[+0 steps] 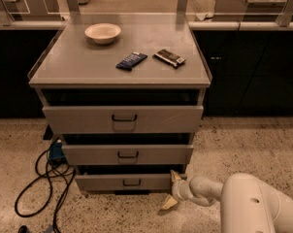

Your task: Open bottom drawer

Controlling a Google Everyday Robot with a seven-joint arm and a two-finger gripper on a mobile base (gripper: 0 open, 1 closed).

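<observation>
The bottom drawer (127, 182) is the lowest of three grey drawers in the cabinet, with a small dark wire handle (132, 182). It stands slightly pulled out, with a dark gap above its front. My gripper (171, 191) is at the drawer's right end, low near the floor. One tan finger (176, 176) touches the drawer's right front corner, and the other (168, 204) points down toward the floor. The fingers are spread apart and hold nothing. The white arm (248, 205) reaches in from the lower right.
The middle drawer (128, 154) and top drawer (123, 119) sit above. On the cabinet top (78, 67) lie a white bowl (103, 33), a blue snack bar (131, 60) and a dark bar (169, 58). A black cable (42, 181) loops on the floor at left.
</observation>
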